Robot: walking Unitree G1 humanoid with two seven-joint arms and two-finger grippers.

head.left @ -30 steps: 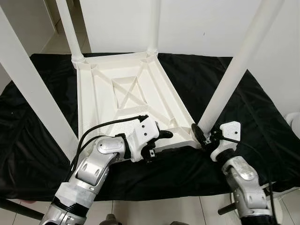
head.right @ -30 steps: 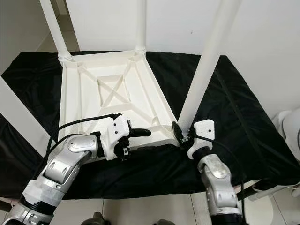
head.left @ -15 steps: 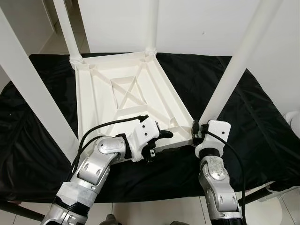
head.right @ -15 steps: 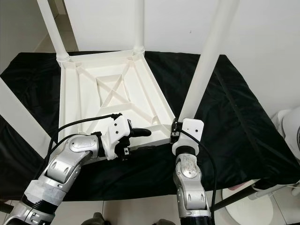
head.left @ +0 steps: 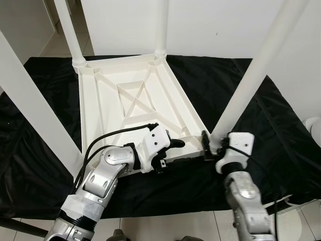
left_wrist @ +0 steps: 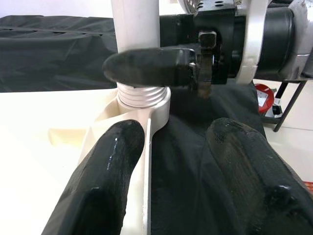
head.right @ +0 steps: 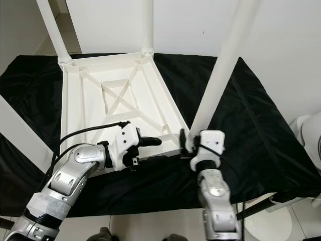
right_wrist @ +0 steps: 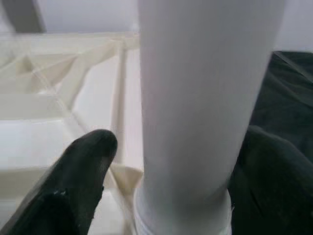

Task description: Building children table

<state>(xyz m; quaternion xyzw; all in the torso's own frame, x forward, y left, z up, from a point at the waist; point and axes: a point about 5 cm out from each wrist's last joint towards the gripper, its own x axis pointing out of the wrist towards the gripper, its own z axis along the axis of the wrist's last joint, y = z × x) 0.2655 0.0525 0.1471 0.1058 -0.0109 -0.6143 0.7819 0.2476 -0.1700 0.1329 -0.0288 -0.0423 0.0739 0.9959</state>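
Note:
A white plastic children's table lies upside down on a black cloth, its legs pointing up. My left gripper is at the table's near edge, open, with one finger against the rim's inner side and the other over the cloth. My right gripper is at the base of the near-right leg. In the right wrist view that leg stands between the two black fingers, with a small gap on one side. The leg's threaded collar sits in the corner socket.
The near-left leg rises close by my left arm. Two far legs stand at the back corners by the white wall. A white rounded object is at the right edge. Tiled floor lies beyond the cloth's front edge.
My right forearm swung in from the right to beneath the leg, then slightly back out, while its gripper stayed at the leg's base. The left arm held still. The view shifted a little.

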